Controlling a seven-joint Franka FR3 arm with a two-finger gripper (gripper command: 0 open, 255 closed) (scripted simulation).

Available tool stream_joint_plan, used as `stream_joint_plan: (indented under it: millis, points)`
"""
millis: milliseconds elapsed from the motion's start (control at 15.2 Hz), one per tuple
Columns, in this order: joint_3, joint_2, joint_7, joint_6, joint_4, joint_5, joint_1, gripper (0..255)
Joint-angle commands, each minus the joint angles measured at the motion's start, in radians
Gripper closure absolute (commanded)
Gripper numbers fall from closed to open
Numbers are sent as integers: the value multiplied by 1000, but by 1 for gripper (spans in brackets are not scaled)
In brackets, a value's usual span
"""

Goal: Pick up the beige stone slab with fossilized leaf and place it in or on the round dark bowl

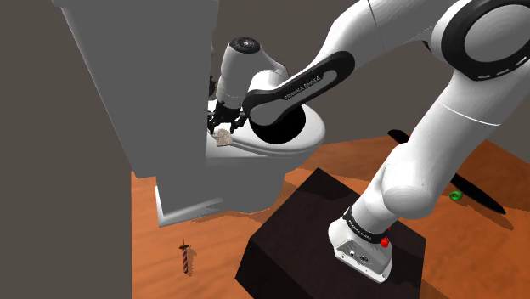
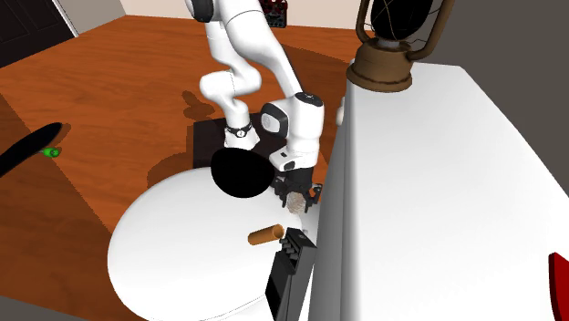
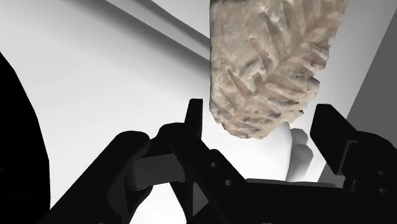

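Item — beige stone slab with a fossilised leaf in relief (image 3: pixel 267 63): lies at the edge of the round white table (image 2: pixel 173 260), just beside the tall grey cabinet (image 1: pixel 144 76), directly under the all-black two-finger gripper (image 3: pixel 261 118). In the wrist view the leaf's ribs face the camera and the slab's near end sits between the fingers (image 3: pixel 194 121).

Gripper: jaws apart, one finger on either side of the slab and close to its edges; no firm clasp on the stone shows. In the shoulder view the gripper (image 1: pixel 221 119) points down over the slab (image 1: pixel 223 136).

Round dark bowl (image 2: pixel 239 173): on the same table, near the slab (image 2: pixel 297 202) but apart from it, on the side towards the stand. The shoulder view shows the bowl (image 1: pixel 276 127) partly behind the white arm (image 1: pixel 399 170).

Other table contents — a short brown cylinder (image 2: pixel 266 235) lying on its side, and a black angular object (image 2: pixel 287 264) at the cabinet's foot; its kind cannot be told.

Cabinet top: a brown lantern (image 2: pixel 397 46).

Floor, orange-brown wood (image 1: pixel 221 234): a dark box stand (image 1: pixel 297 229) carrying the arm, a brown striped screw-like object (image 1: pixel 184 257), a small green object (image 1: pixel 456 195), and a long black object (image 1: pixel 480 194) next to it.
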Motion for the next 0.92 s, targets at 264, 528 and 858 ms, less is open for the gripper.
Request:
stream_joint_plan:
  millis: [264, 528, 858]
  points:
    - [1, 10, -5, 3, 0, 3, 0, 255]
    - [7, -28, -28, -40, 6, 34, 5, 255]
    - [10, -72, -66, -100, 28, 74, 8, 255]
